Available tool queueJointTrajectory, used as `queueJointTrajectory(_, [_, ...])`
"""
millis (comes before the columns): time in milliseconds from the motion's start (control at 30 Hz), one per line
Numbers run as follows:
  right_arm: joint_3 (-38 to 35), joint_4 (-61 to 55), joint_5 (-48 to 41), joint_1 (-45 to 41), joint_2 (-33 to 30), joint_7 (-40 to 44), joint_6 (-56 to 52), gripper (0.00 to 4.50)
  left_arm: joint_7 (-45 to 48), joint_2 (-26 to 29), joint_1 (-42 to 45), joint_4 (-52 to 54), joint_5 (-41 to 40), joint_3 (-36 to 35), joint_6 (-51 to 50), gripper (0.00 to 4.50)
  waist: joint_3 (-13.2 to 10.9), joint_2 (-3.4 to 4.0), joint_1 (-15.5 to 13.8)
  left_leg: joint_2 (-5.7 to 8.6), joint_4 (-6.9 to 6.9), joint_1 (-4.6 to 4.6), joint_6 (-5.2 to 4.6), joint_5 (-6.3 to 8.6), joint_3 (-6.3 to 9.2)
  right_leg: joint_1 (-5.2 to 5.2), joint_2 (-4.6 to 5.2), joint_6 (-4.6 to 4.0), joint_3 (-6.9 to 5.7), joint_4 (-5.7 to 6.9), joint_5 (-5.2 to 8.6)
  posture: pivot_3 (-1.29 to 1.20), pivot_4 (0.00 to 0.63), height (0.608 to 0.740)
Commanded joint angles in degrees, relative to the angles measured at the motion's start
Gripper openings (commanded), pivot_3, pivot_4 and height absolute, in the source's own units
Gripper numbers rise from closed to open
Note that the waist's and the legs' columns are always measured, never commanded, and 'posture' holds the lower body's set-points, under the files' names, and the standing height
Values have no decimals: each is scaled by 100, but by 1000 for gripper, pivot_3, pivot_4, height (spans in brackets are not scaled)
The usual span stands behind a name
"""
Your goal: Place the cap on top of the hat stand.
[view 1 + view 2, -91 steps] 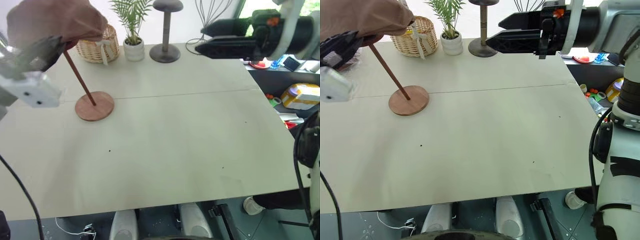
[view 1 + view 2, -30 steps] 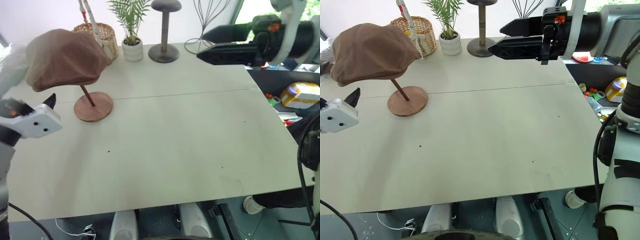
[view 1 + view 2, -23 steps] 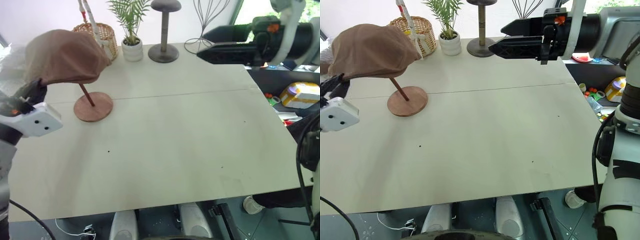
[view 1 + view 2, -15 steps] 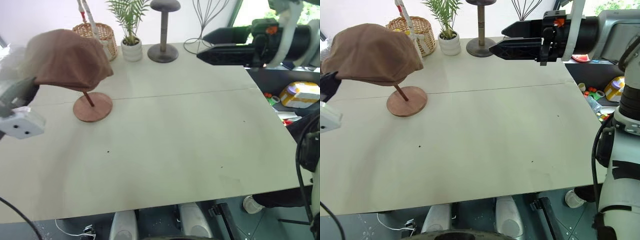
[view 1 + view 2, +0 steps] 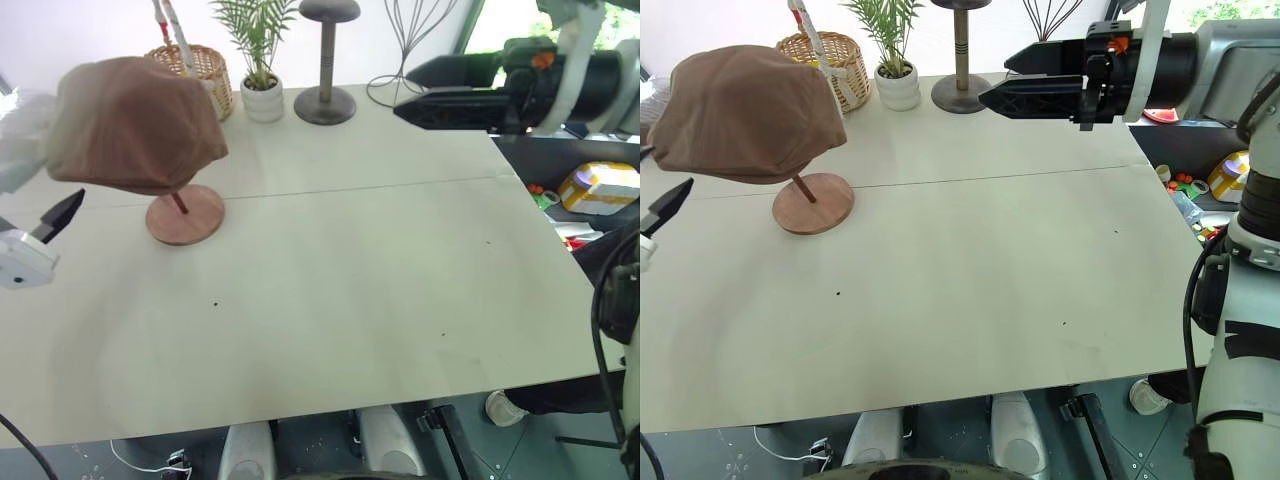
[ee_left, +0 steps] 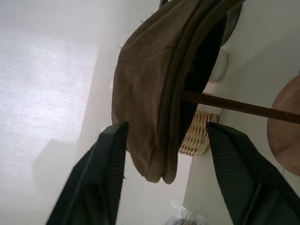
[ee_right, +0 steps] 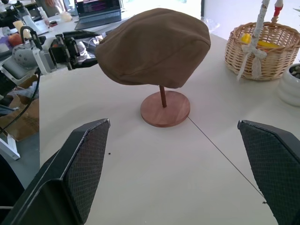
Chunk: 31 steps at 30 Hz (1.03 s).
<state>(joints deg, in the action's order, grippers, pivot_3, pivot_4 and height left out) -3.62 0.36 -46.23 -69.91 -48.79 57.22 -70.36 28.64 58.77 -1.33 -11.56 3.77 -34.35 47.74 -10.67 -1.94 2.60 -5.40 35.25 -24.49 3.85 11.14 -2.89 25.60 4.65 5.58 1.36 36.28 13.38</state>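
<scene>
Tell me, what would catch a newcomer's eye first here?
Probably the brown cap, sitting on the wooden hat stand at the table's far left. Next, the right end effector, black and open, hanging high over the table's far right, and the left end effector, open beside the cap.

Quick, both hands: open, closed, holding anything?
Left hand: open, holding nothing; the cap sits on the hat stand.
Right hand: open, empty.

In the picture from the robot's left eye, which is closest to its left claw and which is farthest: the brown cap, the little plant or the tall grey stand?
1. The cap, sitting on the wooden stand just beside the left claw.
2. The little plant, at the back of the table, past the basket.
3. The tall grey stand, farther right along the back edge.
</scene>
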Motion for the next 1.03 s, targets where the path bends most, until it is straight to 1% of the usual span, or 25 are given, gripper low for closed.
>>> queueJointTrajectory(33, [-157, -23, 19, -4, -110, 77, 174, 4500, 450, 113, -594, 636, -609, -368, -379, 3605, 0, 0, 13, -2, 0, 0, 0, 0, -3, 2, 0, 0, 0, -1, 0, 0, 150, 728])
queueJointTrajectory(100, [-130, 22, 57, 22, -113, 120, 243, 4500, 731, 41, -1067, 1032, -905, -614, -772, 3605, 0, 1, 6, -3, -2, 0, 0, 0, -8, 4, 1, 0, 1, -1, 0, 0, 150, 728])
queueJointTrajectory(233, [-21, 190, 176, 98, -136, 344, 468, 4500, 1830, -174, -2621, 2091, -1671, -1582, -2238, 3605, 0, 1, 54, -7, -2, -1, 0, 0, -13, 8, 0, -2, 1, -2, 0, 0, 150, 728])
queueJointTrajectory(333, [76, 326, 296, 103, -156, 524, 634, 4500, 2534, -106, -3393, 2624, -2495, -2428, -4279, 3605, 0, 0, 84, -7, -2, -1, 0, 0, -11, 10, -2, -4, 0, -1, -1, 0, 150, 728])
queueJointTrajectory(367, [106, 380, 333, 91, -165, 601, 691, 4500, 2750, -53, -3573, 2761, -2936, -2726, -5079, 3605, 0, 1, 88, -9, -1, 0, 1, 0, -11, 11, -2, -5, -2, 0, -1, 0, 150, 728])
queueJointTrajectory(467, [201, 543, 441, 15, -181, 817, 840, 4500, 3338, 221, -3739, 2779, -4142, -3538, -7082, 3605, -1, 1, 92, -9, 2, 1, 3, 2, -11, 11, 0, -7, -3, -2, -1, 0, 150, 728])
queueJointTrajectory(533, [285, 655, 542, -43, -222, 993, 974, 4500, 3584, 612, -3393, 2290, -4750, -3980, -8065, 3605, -2, 3, 90, -9, 3, 1, 3, 2, -11, 17, 1, -7, -3, -5, -1, 0, 150, 728])
queueJointTrajectory(600, [340, 750, 632, -106, -283, 1198, 1111, 4500, 3908, 1192, -2929, 1547, -5237, -4380, -9099, 3605, -2, 2, 82, -8, 3, 0, 2, 1, -6, 34, -2, -8, -9, -5, -1, 0, 150, 728])
queueJointTrajectory(667, [368, 866, 694, -195, -359, 1371, 1192, 4500, 4451, 1767, -2598, 737, -5259, -4647, -9771, 3605, -3, 2, 115, -8, 1, -3, 1, 1, -5, 32, -4, -8, -10, -4, -1, 0, 150, 728])
queueJointTrajectory(700, [381, 911, 716, -238, -389, 1445, 1215, 4500, 4768, 1983, -2498, 407, -5147, -4727, -9925, 3605, -5, 6, 135, -8, 0, -6, 1, 1, -7, 18, -5, -7, -9, -5, -1, 0, 150, 728])
queueJointTrajectory(800, [356, 1007, 702, -317, -512, 1757, 1241, 4500, 5506, 2589, -2270, -426, -4457, -4702, -9884, 3605, -8, 11, 163, -7, -11, -10, 1, 1, -19, 27, -4, -7, -10, -8, -1, 0, 150, 728])
queueJointTrajectory(933, [333, 1205, 812, -389, -512, 1749, 1278, 4500, 6250, 3059, -1878, -1016, -3798, -4371, -9651, 3605, -8, 11, 196, -11, -26, -12, 1, 1, -26, 54, -11, -7, -10, 5, 0, 0, 150, 728])
queueJointTrajectory(1033, [329, 1252, 855, -405, -480, 1734, 1278, 4500, 6386, 3168, -1546, -1163, -3619, -4052, -9555, 3605, -10, 15, 196, -11, -23, -15, 1, 0, -26, 63, -12, -10, -9, 13, 0, 0, 150, 728])
